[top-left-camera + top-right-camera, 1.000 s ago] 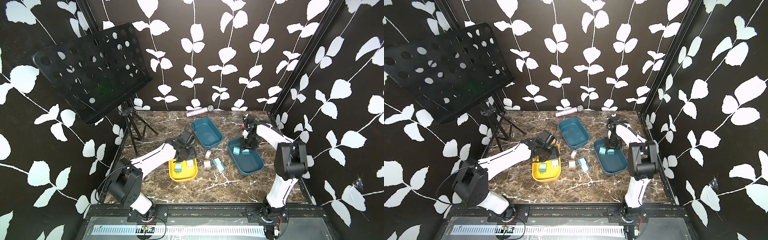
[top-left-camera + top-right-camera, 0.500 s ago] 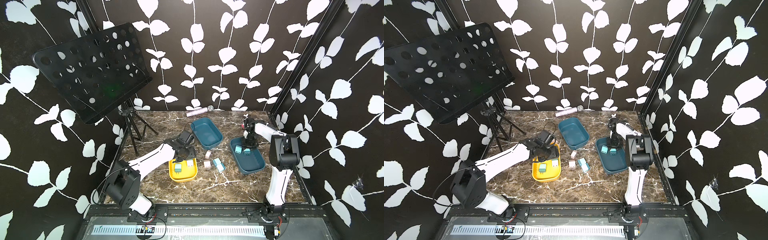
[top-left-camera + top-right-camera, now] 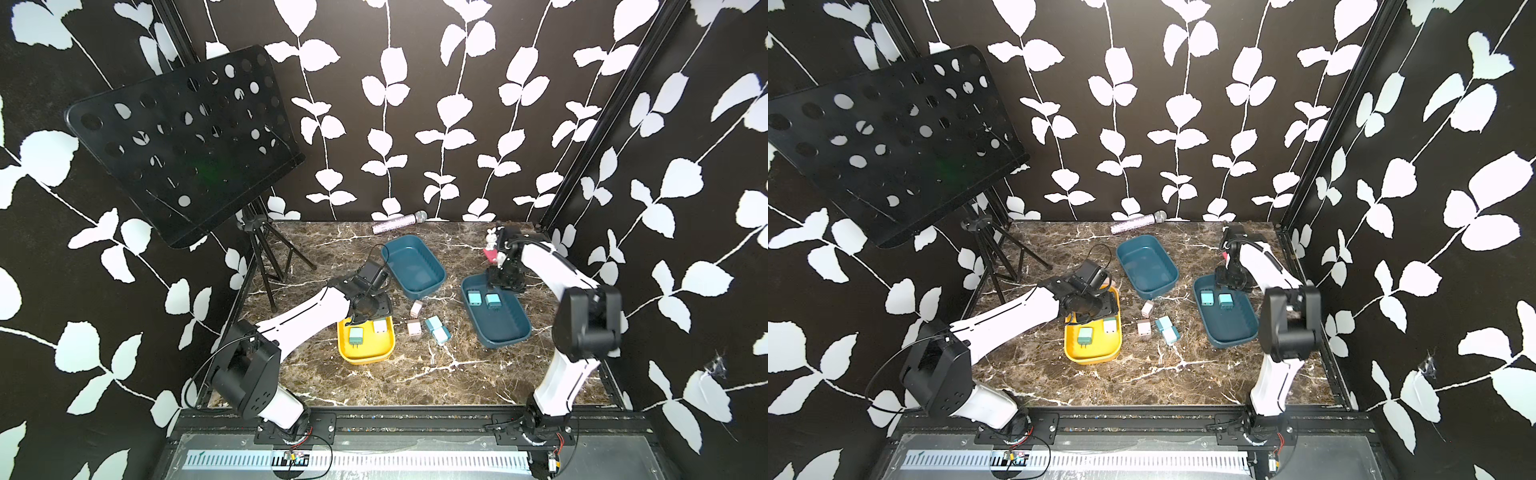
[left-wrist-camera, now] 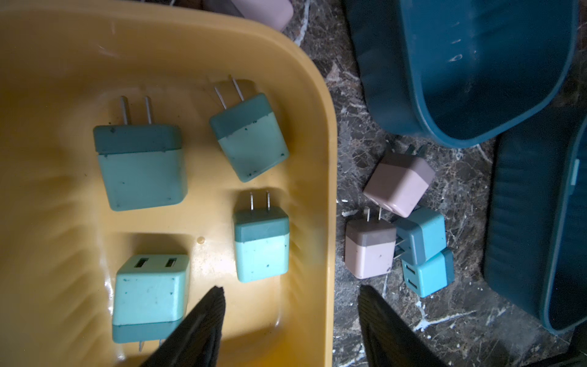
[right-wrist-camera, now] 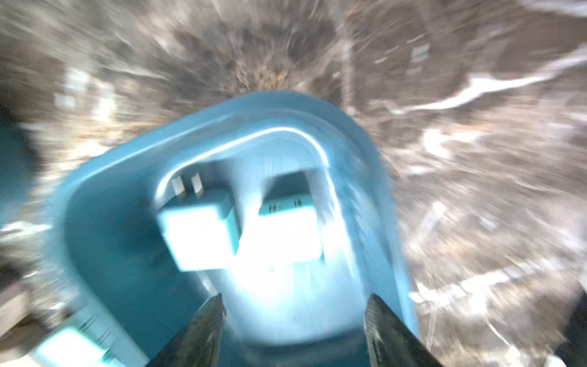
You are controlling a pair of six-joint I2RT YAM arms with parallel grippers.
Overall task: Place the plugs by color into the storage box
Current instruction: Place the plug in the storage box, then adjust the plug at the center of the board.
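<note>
1. Your left claw (image 4: 290, 289) hangs over the yellow tray (image 4: 324, 127) with its jaws well apart and nothing between them. Four mint green plugs (image 4: 143, 171) lie on that tray's floor.
2. Your right claw (image 5: 295, 297) is above one end of the nearer teal tray (image 5: 270, 98). That view is smeared, but the jaws read as parted and empty. The blue pair (image 3: 474, 298) lies side by side inside.
3. Not yet sorted on the counter (image 3: 374, 386) are two pink-beige plugs (image 4: 398, 184) and two loose blue plugs (image 4: 422, 235). They are bunched, with only the blue two touching, between the yellow tray and the teal ones. The far teal tray (image 3: 415, 266) holds nothing.
4. Expect each plug to be light and rigid, a hard, smooth plastic cube. It won't give under the pads, and it may slip or twist if you catch it off-centre.
5. Take hold across two flat opposite sides, at mid-body. Keep off the metal prongs and the rounded corners.
6. The loose blue ones touch, so closing on one will likely shove its neighbour. Start with an outer pink-beige plug and come straight down.
</note>
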